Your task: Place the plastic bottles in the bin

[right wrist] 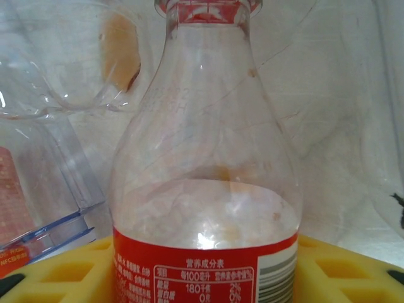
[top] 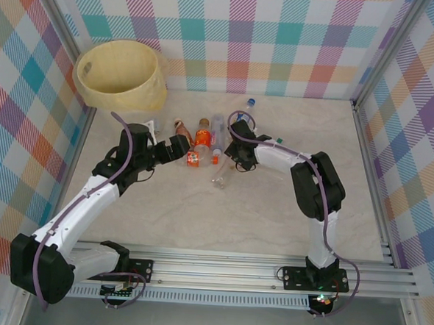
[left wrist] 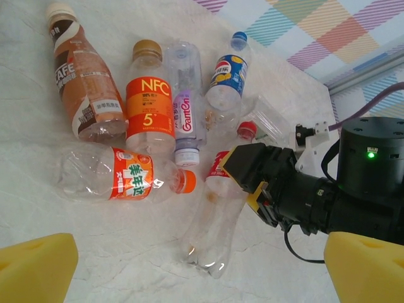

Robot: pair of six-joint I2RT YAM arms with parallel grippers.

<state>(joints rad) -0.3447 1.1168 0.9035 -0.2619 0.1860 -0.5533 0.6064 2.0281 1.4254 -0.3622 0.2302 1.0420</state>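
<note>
Right pincer (left wrist: pixel 243 173): jaws narrow, straddling the red-label bottle (right wrist: pixel 202 158) at the label. Yellow pads (right wrist: pixel 57 271) sit on either side of it; can't tell if they actually pinch it. That bottle lies flat on the table (top: pixel 273 210), red cap pointing away from the arm bases.

Left pincer (top: pixel 179 148): jaws wide apart, holding nothing, hovering by the left side of the pile.

The other plastic bottles are bunched mid-table, just beside the red-label one:
- orange-label bottle (left wrist: pixel 126 180) lying crosswise, its orange cap near the red label
- NFC bottle (left wrist: pixel 149 101), purple-label bottle (left wrist: pixel 184 107) and blue-cap bottle (left wrist: pixel 228 72) side by side
- brown café bottle (left wrist: pixel 82 82) at the left end

Bin (top: pixel 133 95): upright in the far-left corner, yellow bag over the rim, well apart from the pile.
</note>
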